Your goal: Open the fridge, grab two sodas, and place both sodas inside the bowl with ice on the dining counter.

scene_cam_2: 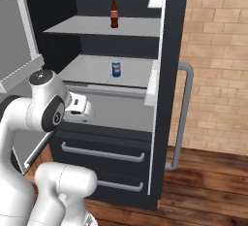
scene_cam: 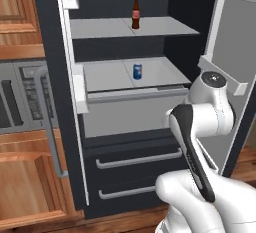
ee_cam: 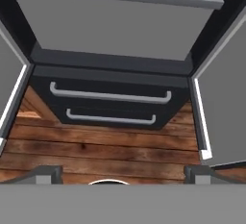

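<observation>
White arm (scene_cam: 200, 127) filled the near corner in the left view, before the opened fridge (scene_cam: 60, 77); bottle (scene_cam: 135, 15) above, can (scene_cam: 137, 71) a shelf below. From the right, both sodas stood untouched. Hand view: gripper (ee_cam: 122, 175) spread wide, empty, aimed at the drawers (ee_cam: 110, 95). Next, I'd judge, it must lift toward the can.

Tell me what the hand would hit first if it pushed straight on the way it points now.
Probably the fridge's lower front: the hand view looks down at the upper drawer, above the wood floor. The open hand holds nothing. Depth is unclear, so it may be the floor instead.
</observation>
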